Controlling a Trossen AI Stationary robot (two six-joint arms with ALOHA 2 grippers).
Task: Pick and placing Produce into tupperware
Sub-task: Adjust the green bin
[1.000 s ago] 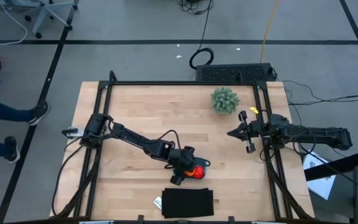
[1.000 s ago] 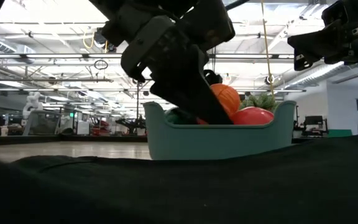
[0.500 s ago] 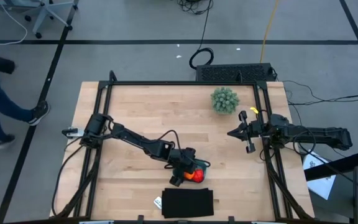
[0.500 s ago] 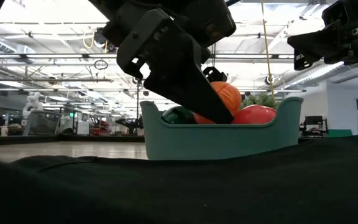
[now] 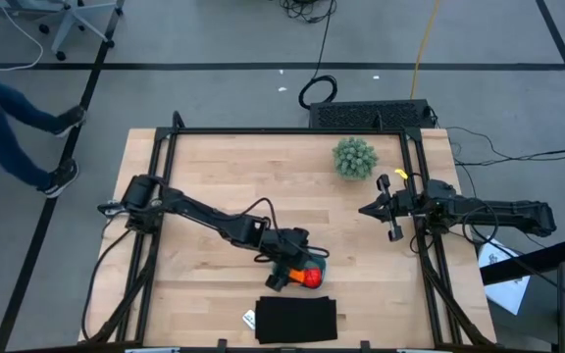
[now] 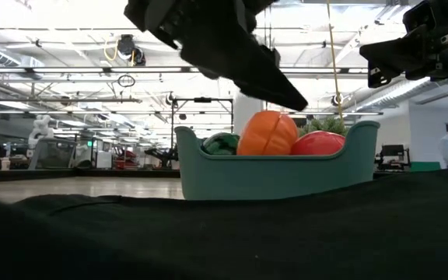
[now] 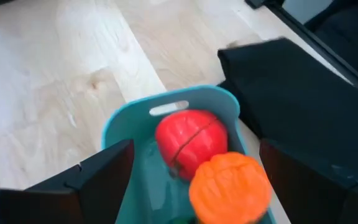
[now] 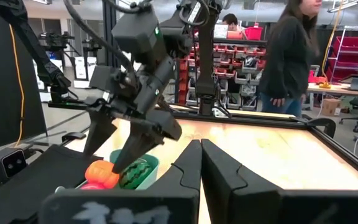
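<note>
The teal tupperware (image 5: 314,263) stands on its base on the wooden table near the near edge, and also shows in the low view (image 6: 278,177). In it lie the red item (image 7: 188,140), the orange ball (image 6: 267,134) and the dark green striped item (image 6: 222,143). My left gripper (image 7: 196,152) hangs open just above the container and touches nothing; in the low view its fingers (image 6: 247,62) are clear above the orange ball. My right gripper (image 5: 369,210) waits shut over the table's right side, far from the container.
A flat black rectangle (image 5: 296,319) lies just near of the tupperware, with a small white tag (image 5: 249,319) beside it. The fuzzy pale-green plant (image 5: 354,157) stands toward the far right. A person (image 5: 8,108) walks past the table's left side.
My left gripper has risen out of the tupperware, where its fingers stood about the orange ball, and now hangs clear above it. The orange ball has stayed in the container beside the red and green items. The person on the left has walked on.
</note>
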